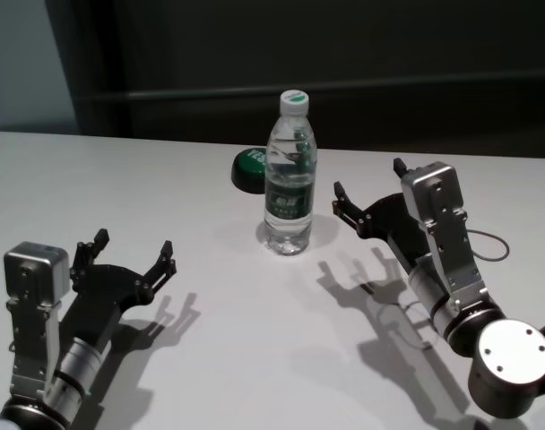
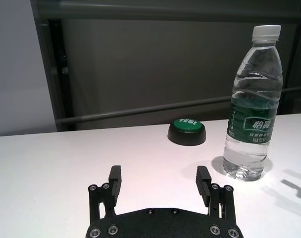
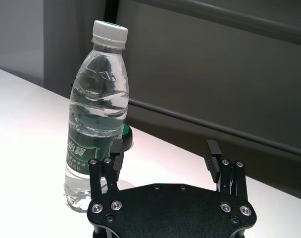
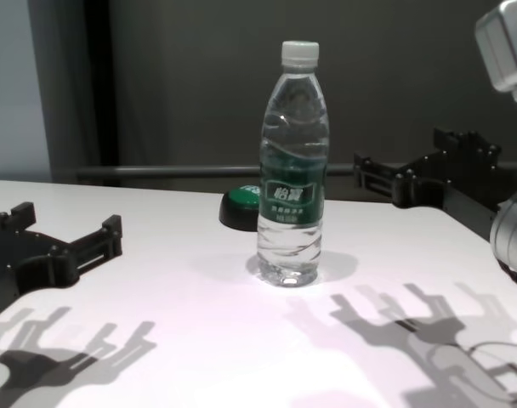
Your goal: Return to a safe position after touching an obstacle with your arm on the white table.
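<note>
The obstacle, a clear water bottle (image 1: 290, 179) with a white cap and dark green label, stands upright on the white table (image 1: 120, 179) near its middle. My right gripper (image 1: 369, 177) is open and empty, held above the table just right of the bottle, with a small gap to it. The right wrist view shows the bottle (image 3: 96, 124) beside one finger of that gripper (image 3: 164, 148). My left gripper (image 1: 134, 244) is open and empty, low over the near left of the table, well away from the bottle (image 2: 252, 109).
A low black button with a green top (image 1: 250, 166) sits just behind and left of the bottle. A thin cable (image 1: 492, 246) loops beside my right forearm. A dark wall with a rail runs behind the table's far edge.
</note>
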